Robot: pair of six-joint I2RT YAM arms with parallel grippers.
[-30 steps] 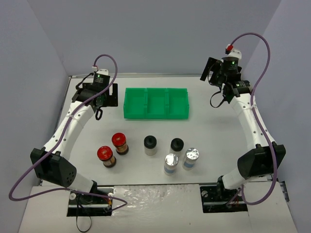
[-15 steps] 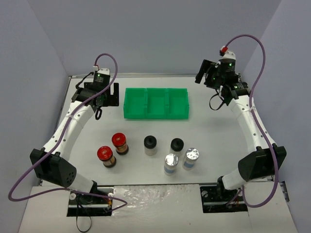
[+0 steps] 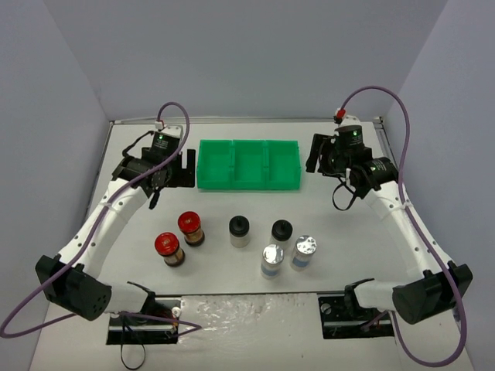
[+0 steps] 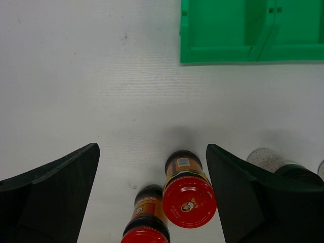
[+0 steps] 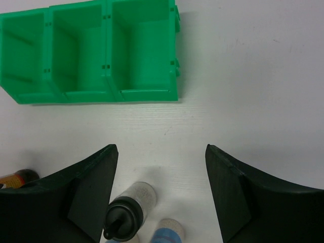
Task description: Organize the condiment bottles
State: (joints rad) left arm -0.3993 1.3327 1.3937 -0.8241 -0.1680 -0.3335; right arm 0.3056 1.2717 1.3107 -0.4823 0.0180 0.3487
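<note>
Six condiment bottles stand in a loose row on the white table. Two are red-capped with dark contents (image 3: 190, 225) (image 3: 167, 246), two black-capped and pale (image 3: 240, 226) (image 3: 281, 229), two silver-capped (image 3: 271, 256) (image 3: 304, 249). My left gripper (image 3: 184, 167) hovers open beside the green tray's left end, behind the red-capped jars (image 4: 188, 200) (image 4: 147, 223), which show below its fingers (image 4: 50, 192). My right gripper (image 3: 315, 153) hovers open at the tray's right end. In its wrist view a black-capped jar (image 5: 126, 215) and a blue-labelled jar (image 5: 164, 235) stand near its left finger (image 5: 66, 192). Neither gripper holds anything.
The green three-compartment tray (image 3: 247, 184) sits at the middle back with nothing inside it; it also shows in both wrist views (image 4: 228, 53) (image 5: 91, 93). Grey walls close in the table on the left, back and right.
My right arm has swung in from the back right corner and come forward to the tray's right end. My left gripper has shifted slightly right and forward. The bottles have not moved.
</note>
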